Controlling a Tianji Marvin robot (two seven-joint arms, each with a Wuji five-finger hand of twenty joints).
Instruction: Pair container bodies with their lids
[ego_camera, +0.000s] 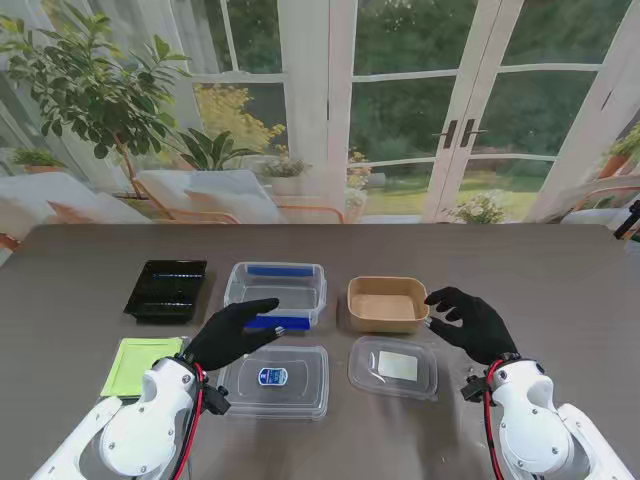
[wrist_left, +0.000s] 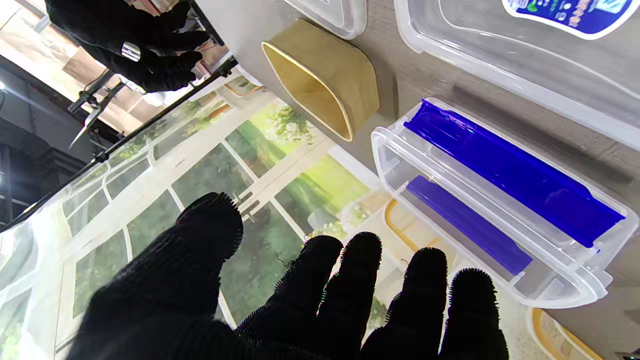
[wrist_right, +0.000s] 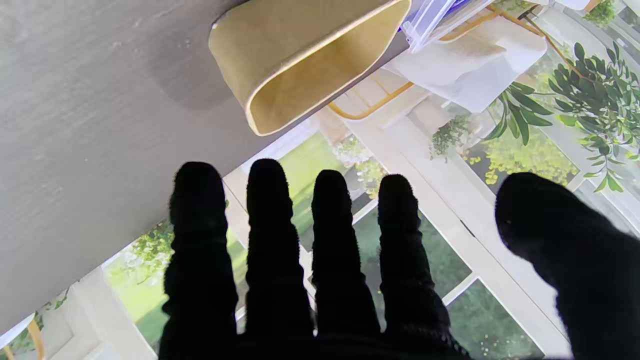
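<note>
Grey-brown table (ego_camera: 560, 270) before tall glazed doors (ego_camera: 460, 110), with potted plants (ego_camera: 90, 80) and garden beyond. From left to right, far row: black tray (ego_camera: 167, 289); clear box (ego_camera: 276, 291) with blue clips, long axis across the table, open side up; tan box (ego_camera: 387, 303), oblong, long axis across the table, open side up. Near row: green lid (ego_camera: 138, 364), at the left edge beside the left arm; clear lid (ego_camera: 274, 381) with a blue label, long axis across the table, lying flat just nearer to me than the clear box; small lid (ego_camera: 393, 366), flat, just nearer to me than the tan box. Left hand (ego_camera: 232, 333): gloved in black, fingers spread and grasping nothing, held over the gap between clear lid and clear box, fingertips reaching the box's near blue clip; whether they touch it cannot be judged from the stand view, though the left wrist view shows the fingers (wrist_left: 360, 280) apart from the box (wrist_left: 500, 200). Right hand (ego_camera: 470, 320): likewise released, fingers extended, just right of the tan box with thumb and forefinger near its right wall; the right wrist view shows the fingers (wrist_right: 270, 225) short of the box (wrist_right: 300, 55).
</note>
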